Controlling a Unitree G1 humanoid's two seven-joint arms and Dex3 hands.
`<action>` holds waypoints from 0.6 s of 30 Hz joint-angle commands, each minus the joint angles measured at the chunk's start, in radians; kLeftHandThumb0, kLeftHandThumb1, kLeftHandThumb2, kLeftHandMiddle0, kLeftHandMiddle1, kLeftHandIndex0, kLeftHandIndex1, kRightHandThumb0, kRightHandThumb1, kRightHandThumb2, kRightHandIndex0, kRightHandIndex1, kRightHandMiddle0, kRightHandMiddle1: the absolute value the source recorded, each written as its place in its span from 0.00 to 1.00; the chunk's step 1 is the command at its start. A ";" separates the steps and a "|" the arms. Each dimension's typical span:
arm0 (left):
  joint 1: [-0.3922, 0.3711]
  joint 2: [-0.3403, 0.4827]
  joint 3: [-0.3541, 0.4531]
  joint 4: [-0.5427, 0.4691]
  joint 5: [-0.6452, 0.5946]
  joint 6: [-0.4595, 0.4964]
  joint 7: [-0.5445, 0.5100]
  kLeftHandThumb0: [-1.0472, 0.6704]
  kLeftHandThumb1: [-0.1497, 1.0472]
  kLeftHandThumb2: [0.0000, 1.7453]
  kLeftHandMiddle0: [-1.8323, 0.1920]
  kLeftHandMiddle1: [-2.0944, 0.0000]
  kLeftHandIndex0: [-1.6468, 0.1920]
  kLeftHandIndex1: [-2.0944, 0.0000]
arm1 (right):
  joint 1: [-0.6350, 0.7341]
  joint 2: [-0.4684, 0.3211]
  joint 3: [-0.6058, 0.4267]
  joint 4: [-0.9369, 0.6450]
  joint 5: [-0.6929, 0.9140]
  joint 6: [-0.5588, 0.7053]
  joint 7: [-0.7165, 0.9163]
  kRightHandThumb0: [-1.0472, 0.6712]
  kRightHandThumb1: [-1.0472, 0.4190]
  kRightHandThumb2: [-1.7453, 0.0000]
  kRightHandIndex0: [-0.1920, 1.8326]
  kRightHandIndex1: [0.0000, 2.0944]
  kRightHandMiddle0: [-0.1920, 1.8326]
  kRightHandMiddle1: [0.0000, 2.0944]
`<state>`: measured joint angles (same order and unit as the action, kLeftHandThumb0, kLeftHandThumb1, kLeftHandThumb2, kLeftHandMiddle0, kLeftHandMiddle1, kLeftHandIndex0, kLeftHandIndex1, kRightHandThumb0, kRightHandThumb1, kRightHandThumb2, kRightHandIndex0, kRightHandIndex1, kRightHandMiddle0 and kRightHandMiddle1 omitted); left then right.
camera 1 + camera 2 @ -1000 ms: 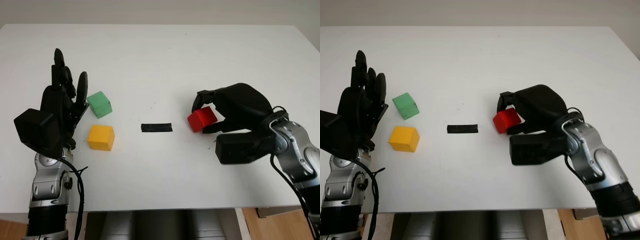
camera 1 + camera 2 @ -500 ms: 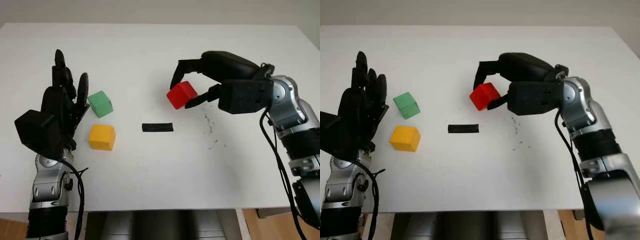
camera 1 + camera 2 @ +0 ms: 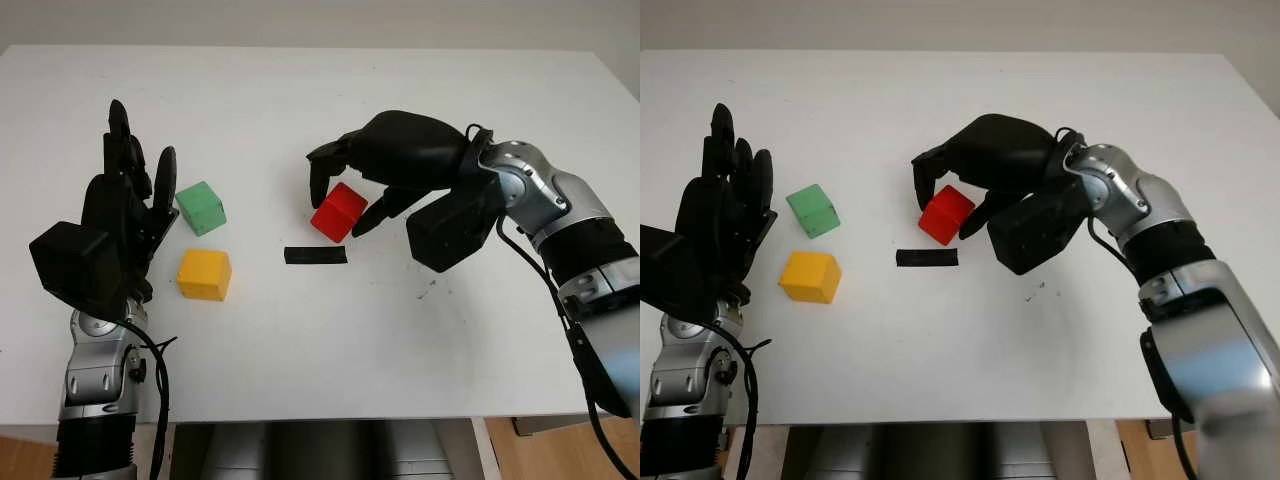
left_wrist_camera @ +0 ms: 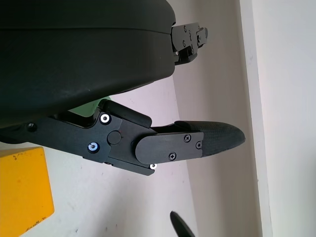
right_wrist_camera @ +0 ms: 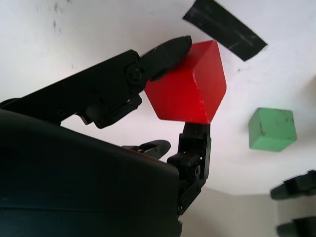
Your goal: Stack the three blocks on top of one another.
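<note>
Three blocks sit above white table (image 3: 330, 340).

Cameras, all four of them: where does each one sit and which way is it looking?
Left eye: on the head, looking down at the table; both arms enter from below.
Right eye: beside it, same scene.
Left wrist: by the open left hand, facing the yellow block.
Right wrist: behind the right hand gripping the red block.
Shared: the right wrist and eye views all show the green block.
</note>
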<state>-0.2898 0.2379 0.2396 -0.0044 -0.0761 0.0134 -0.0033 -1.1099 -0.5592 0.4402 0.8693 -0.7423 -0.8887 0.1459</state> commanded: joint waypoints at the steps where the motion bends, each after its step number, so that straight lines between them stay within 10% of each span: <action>1: 0.002 -0.005 -0.005 -0.017 0.005 -0.005 0.005 0.21 1.00 0.27 1.00 0.98 0.98 0.97 | -0.042 -0.012 0.026 0.015 -0.055 -0.029 -0.078 0.32 0.10 0.97 0.31 0.01 0.36 0.62; 18: 0.012 -0.006 -0.006 -0.022 0.005 -0.009 0.005 0.21 1.00 0.28 1.00 0.99 0.99 0.98 | -0.135 0.026 0.196 0.155 -0.275 -0.080 -0.452 0.29 0.12 0.97 0.31 0.02 0.39 0.59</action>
<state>-0.2883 0.2361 0.2322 -0.0072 -0.0699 0.0134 0.0019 -1.2176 -0.5403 0.6233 1.0155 -1.0100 -0.9610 -0.2901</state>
